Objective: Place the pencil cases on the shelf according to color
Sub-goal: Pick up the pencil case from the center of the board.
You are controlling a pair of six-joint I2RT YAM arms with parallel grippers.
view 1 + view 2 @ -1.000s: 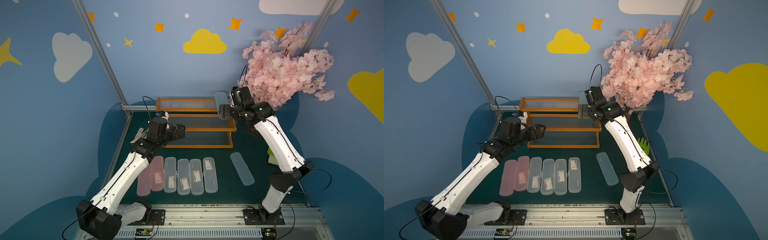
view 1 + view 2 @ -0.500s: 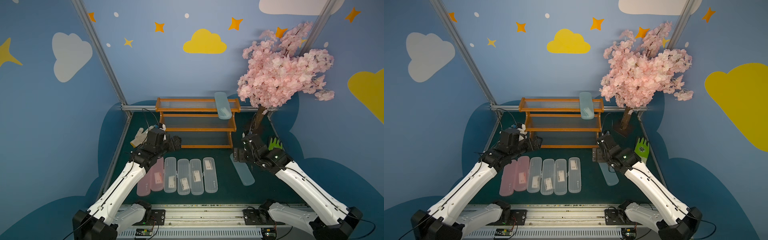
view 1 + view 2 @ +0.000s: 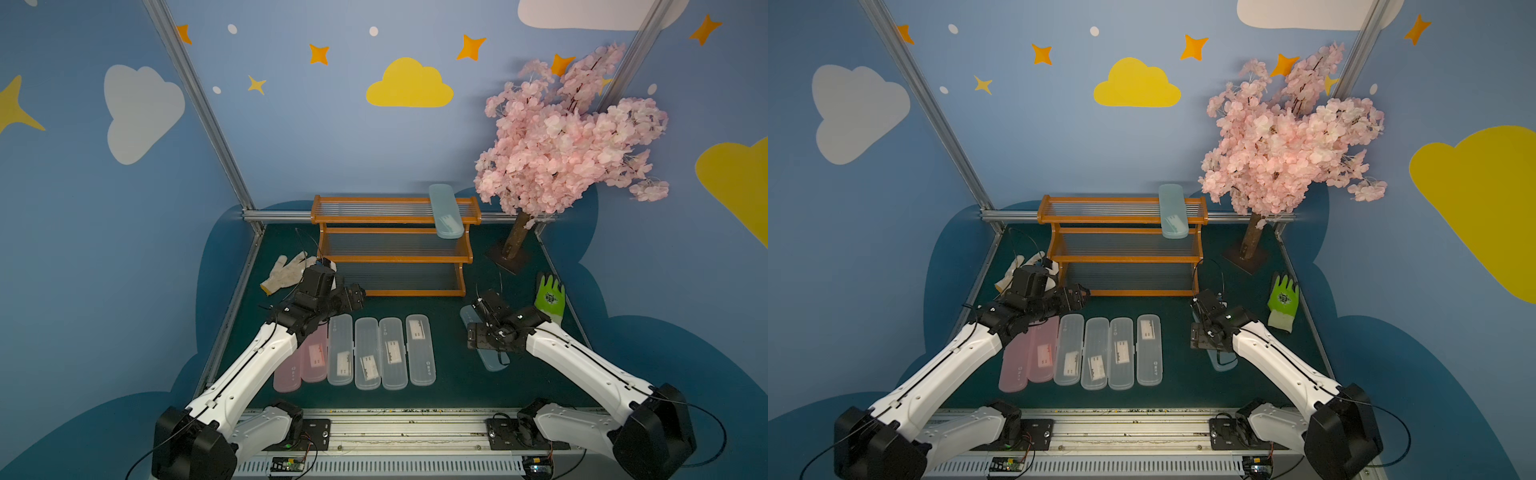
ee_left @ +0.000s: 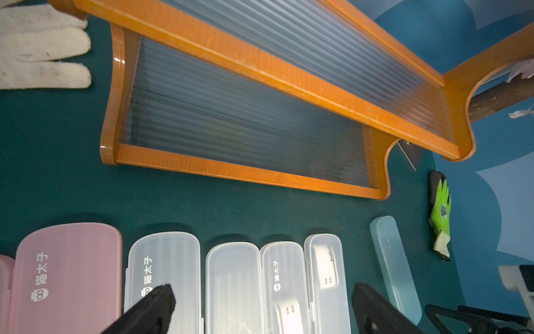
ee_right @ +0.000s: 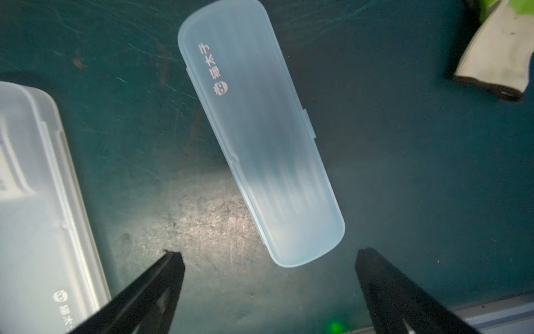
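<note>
On the top tier of the shelf (image 3: 395, 293), close to its right end, one light blue pencil case (image 3: 445, 212) lies across the slats, and its near end sticks out over the front rail. The second blue case (image 5: 260, 138) lies flat on the green mat (image 3: 449, 390), in front of the shelf's right end and a little askew. The right gripper (image 5: 268, 254) hangs above it with the fingers spread wide. In the right wrist view one rounded end of this case lies between the two black fingertips, but neither touches it (a gap shows on each side).

Six more cases lie side by side in a row on the mat in front of the shelf: two pink cases (image 3: 314, 357) at the left, then four clear-white cases (image 3: 365, 353). The left gripper (image 4: 263, 287) hovers near the far ends of the left cases of this row, just in front of the shelf; its fingers are also wide apart and hold nothing.

A white glove (image 3: 286, 270) lies left of the shelf. A green glove (image 3: 549, 297) lies to the right, near the base of the pink blossom tree (image 3: 569, 137).
</note>
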